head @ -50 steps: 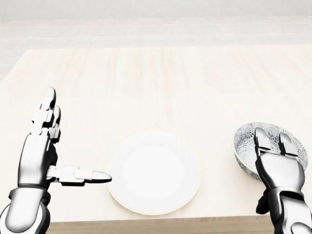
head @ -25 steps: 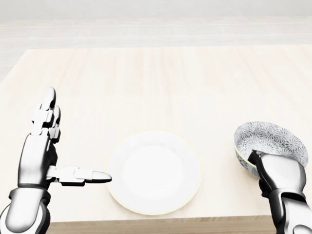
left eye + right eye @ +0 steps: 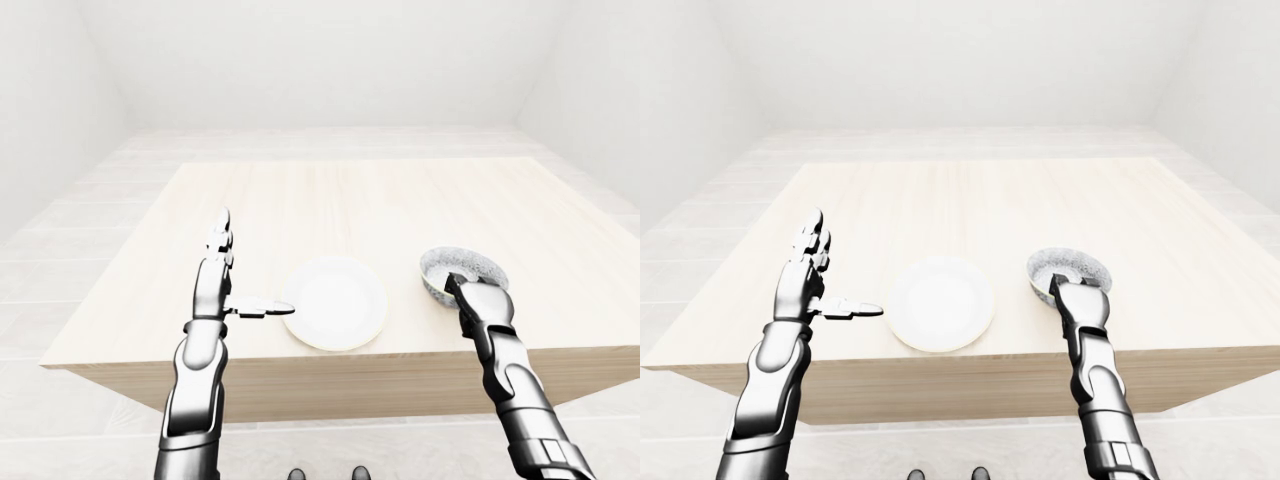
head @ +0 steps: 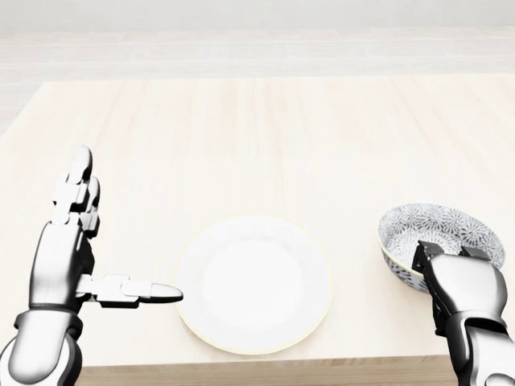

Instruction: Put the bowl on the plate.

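Note:
A white plate (image 4: 253, 283) lies on the light wooden table (image 4: 257, 137), near the table's bottom edge in the head view. To its right stands a bowl (image 4: 438, 229) with a grey-and-white floral pattern, a clear gap between it and the plate. My right hand (image 4: 447, 259) is curled over the bowl's near rim, fingers closed round it. My left hand (image 4: 113, 249) stands open to the left of the plate, fingers pointing up and thumb stretched toward the plate's rim without touching it.
The table's near edge (image 4: 265, 371) runs just below the plate and both hands. Pale tiled floor (image 3: 90, 240) and white walls surround the table in the left-eye view. Nothing else stands on the table.
My right hand's fingers, stretched over the bowl a second ago, have curled shut on its near rim. The bowl has shifted slightly left toward the plate. The left hand has not moved.

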